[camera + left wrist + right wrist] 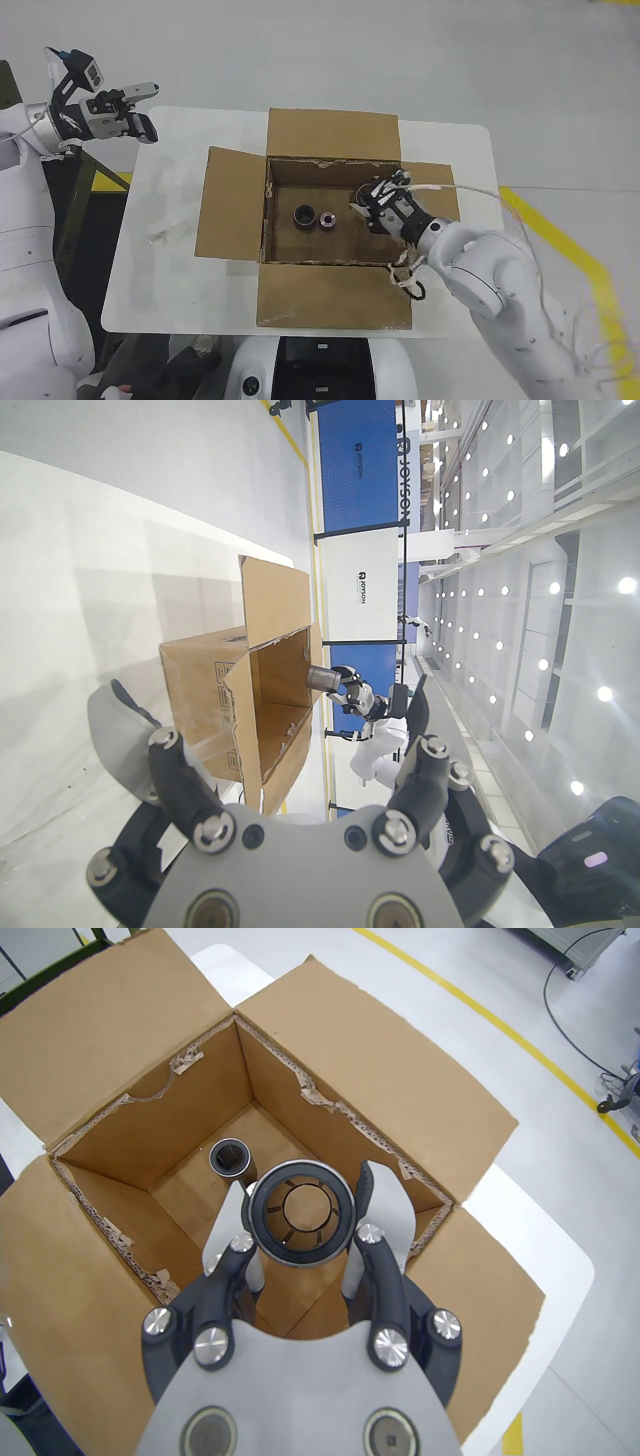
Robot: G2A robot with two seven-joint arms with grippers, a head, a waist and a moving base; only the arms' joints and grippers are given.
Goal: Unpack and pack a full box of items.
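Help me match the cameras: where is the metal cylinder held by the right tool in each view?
Right wrist view: cylinder end-on in the right tool, above the cardboard box.
Left wrist view: cylinder far off, at the box's open top.
Top view: largely hidden under that tool.
Shared landmark: the cardboard box.

Top view: high above the box [332,132], facing down.
Left wrist view: well off the box's side, facing it.
Right wrist view: close over the box, looking in.
Shared: box opening.
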